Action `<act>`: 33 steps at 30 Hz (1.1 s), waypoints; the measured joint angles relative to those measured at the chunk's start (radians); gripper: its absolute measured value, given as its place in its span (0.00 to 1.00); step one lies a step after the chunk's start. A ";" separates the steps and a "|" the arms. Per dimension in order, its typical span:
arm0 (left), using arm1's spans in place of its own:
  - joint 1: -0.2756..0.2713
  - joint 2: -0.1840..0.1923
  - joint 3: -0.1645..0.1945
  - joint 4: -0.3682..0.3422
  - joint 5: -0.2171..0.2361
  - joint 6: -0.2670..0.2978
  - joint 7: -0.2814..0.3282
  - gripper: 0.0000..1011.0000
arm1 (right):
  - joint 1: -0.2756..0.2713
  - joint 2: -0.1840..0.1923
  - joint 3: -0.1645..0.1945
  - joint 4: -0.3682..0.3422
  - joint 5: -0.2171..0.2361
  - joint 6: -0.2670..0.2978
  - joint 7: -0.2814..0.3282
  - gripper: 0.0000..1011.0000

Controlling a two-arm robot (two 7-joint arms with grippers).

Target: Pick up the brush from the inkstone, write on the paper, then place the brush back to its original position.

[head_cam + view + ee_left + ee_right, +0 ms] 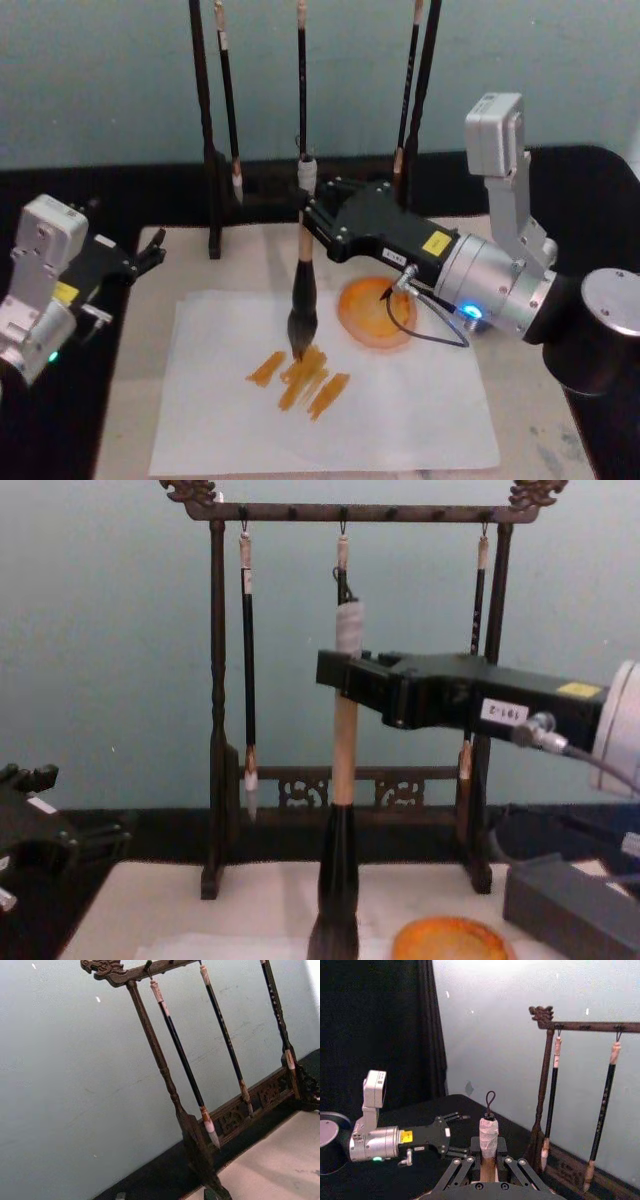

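Note:
My right gripper (308, 212) is shut on the brush (303, 265), gripping its pale handle just below the white end cap and holding it upright. The dark hair tip touches the paper (400, 410) among several orange strokes (300, 378). The round orange inkstone (375, 312) sits on the paper just right of the tip, under the right arm. The chest view shows the brush (344, 750) standing vertical in the right gripper (340, 675), with the inkstone (450, 940) low beside it. My left gripper (152, 250) is parked open at the table's left edge, away from the paper.
A dark wooden rack (212, 150) with three thin black brushes hanging from it stands behind the paper. A grey block (570, 905) lies at the right. A beige mat (150, 330) lies under the paper. A black cylinder with a grey top (610, 305) stands far right.

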 joint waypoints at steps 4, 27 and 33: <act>0.000 0.000 0.000 0.000 0.000 0.000 0.000 1.00 | -0.005 -0.012 0.000 0.010 -0.004 0.012 0.013 0.18; 0.000 0.000 0.000 0.000 0.000 0.000 0.000 1.00 | -0.039 -0.051 0.033 0.036 -0.051 0.037 0.029 0.18; 0.000 0.000 0.000 0.000 0.000 0.000 0.000 1.00 | -0.043 -0.055 0.047 0.040 -0.080 0.025 0.018 0.18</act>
